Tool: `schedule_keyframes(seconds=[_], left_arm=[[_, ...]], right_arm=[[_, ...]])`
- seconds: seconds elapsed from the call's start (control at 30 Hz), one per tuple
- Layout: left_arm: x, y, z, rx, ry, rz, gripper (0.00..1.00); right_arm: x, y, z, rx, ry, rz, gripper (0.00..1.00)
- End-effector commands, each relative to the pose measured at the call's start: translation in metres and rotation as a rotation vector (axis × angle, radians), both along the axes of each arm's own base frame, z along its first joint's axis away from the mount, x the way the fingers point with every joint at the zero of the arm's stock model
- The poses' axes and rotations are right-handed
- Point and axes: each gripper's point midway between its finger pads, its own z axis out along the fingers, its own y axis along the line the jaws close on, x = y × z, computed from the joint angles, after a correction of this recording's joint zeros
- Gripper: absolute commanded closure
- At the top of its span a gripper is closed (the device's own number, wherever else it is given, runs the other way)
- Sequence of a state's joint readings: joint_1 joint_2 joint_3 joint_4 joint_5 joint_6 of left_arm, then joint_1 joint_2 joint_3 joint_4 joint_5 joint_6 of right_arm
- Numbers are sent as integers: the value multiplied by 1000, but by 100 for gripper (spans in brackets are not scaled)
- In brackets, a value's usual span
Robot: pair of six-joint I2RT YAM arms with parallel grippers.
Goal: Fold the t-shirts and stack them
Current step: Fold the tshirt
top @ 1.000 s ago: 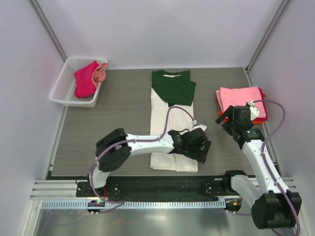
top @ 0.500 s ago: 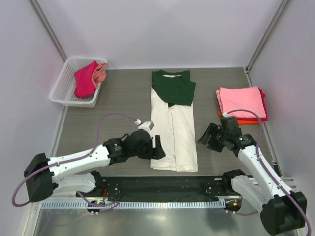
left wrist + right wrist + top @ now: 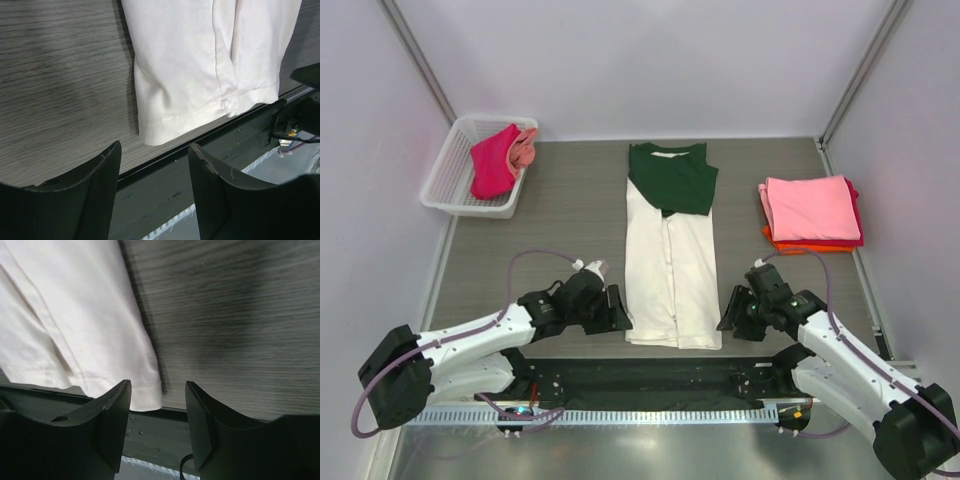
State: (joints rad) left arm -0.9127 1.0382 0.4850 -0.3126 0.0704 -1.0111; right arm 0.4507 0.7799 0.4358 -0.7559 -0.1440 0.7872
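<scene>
T-shirts lie in three places on the tabletop (image 3: pixel 560 230).

1. Cream shirt (image 3: pixel 670 270): centre of the tabletop, folded lengthwise into a long strip, with the dark green part at the far end and the hem (image 3: pixel 200 107) at the near edge. It is judged half folded; the crosswise folds remain.
2. Stack (image 3: pixel 810 215): right side of the tabletop. A pink shirt (image 3: pixel 810 205) lies on top, with red and orange edges showing beneath it. These are judged finished.
3. Basket (image 3: pixel 470 208): far left corner. It holds a crumpled magenta shirt (image 3: pixel 492 165) and a paler pink one (image 3: pixel 525 148) touching it. Both are judged untouched.

Overall, the task appears past its midpoint: one shirt in hand, two left.

Left pincer (image 3: pixel 612 312): low over the tabletop, just beside the near left corner of the cream shirt. In the wrist view its jaws stand moderately apart, with nothing between them and the hem corner just ahead.

Right pincer (image 3: pixel 728 312): mirrored position, just beside the near right corner. Its jaws likewise stand apart, gripping nothing and not yet touching the cloth.
</scene>
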Motion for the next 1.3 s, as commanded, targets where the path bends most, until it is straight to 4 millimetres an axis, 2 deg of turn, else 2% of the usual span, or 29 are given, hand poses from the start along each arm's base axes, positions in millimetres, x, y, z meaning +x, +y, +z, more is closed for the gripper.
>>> schedule_keyframes(seconds=[0.0, 0.13, 0.37, 0.4, 0.5, 0.7, 0.83, 0.87, 0.93, 1.13, 1.2, 1.27], left_arm=[[2, -19, 7, -88, 6, -36, 44], [-1, -27, 1, -124, 41, -44, 52], [-4, -28, -6, -132, 63, -39, 62], [-5, -26, -10, -125, 70, -35, 65], [-6, -25, -13, -121, 78, -31, 67], [-5, -19, -21, -95, 76, -4, 66], [-4, -17, -27, -71, 80, 5, 54], [-4, -16, -29, -66, 83, 6, 52], [-2, -14, -31, -58, 74, 14, 51], [-4, -25, -36, -96, 107, 1, 68], [-4, -32, -36, -133, 111, -6, 74], [-7, -39, -35, -176, 136, -17, 89]], right_arm=[[-10, 3, -12, 5, 46, -2, 47], [-17, 8, -20, 14, 69, 20, 50], [-23, 18, -25, 17, 93, 65, 53], [-23, 19, -24, 19, 90, 67, 63], [-22, 21, -21, 28, 85, 74, 80], [-23, 22, -20, 37, 80, 75, 81], [-23, 23, -19, 44, 71, 78, 82], [-22, 22, -19, 43, 69, 76, 85], [-24, 22, -19, 45, 74, 77, 85], [-24, 23, -20, 48, 69, 76, 87], [-24, 24, -18, 56, 69, 77, 90], [-24, 24, -17, 59, 64, 84, 93]])
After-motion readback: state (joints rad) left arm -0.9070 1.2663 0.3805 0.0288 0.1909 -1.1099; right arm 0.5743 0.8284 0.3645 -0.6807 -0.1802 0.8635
